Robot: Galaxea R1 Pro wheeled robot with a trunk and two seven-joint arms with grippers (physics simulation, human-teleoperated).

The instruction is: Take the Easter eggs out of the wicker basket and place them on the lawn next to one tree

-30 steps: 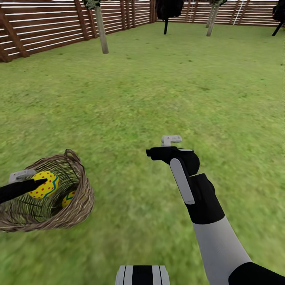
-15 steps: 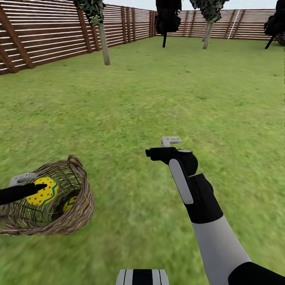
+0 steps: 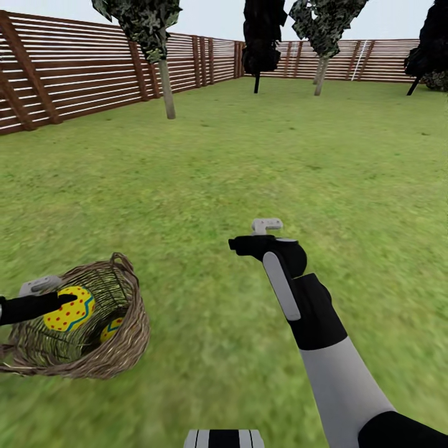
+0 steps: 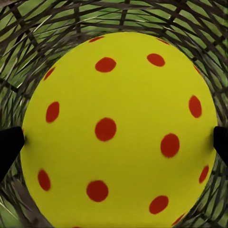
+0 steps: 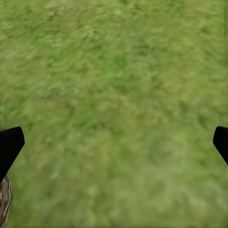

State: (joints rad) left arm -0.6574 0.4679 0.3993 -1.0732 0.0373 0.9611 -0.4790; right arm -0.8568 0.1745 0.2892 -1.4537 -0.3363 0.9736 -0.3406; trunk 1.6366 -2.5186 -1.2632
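The head camera is tilting upward: against the picture of one second ago, the fence (image 3: 81,68) and the trees are sitting lower in the frame and sky is now showing along the top edge. This is a camera move, not a move of the things. The change is bringing candidate trees into sight, which suggests the operator is selecting a drop site.

The wicker basket (image 3: 118,348) is standing on the lawn (image 3: 261,155) at the lower left of the frame, as before. The left gripper (image 4: 114,142) is reaching in from the left edge over the basket rim and is clamping one Easter egg (image 3: 68,308); in the left wrist view both fingertips (image 4: 9,147) are pressing the egg's sides. The egg is still within the basket opening, so extraction is only starting. A second egg (image 3: 111,328) is lying deeper inside. A third egg cannot be made out.

The right arm is extending forward at centre frame, elbow bent, holding the right gripper (image 5: 114,142) over bare grass with its fingers spread wide and nothing between them.
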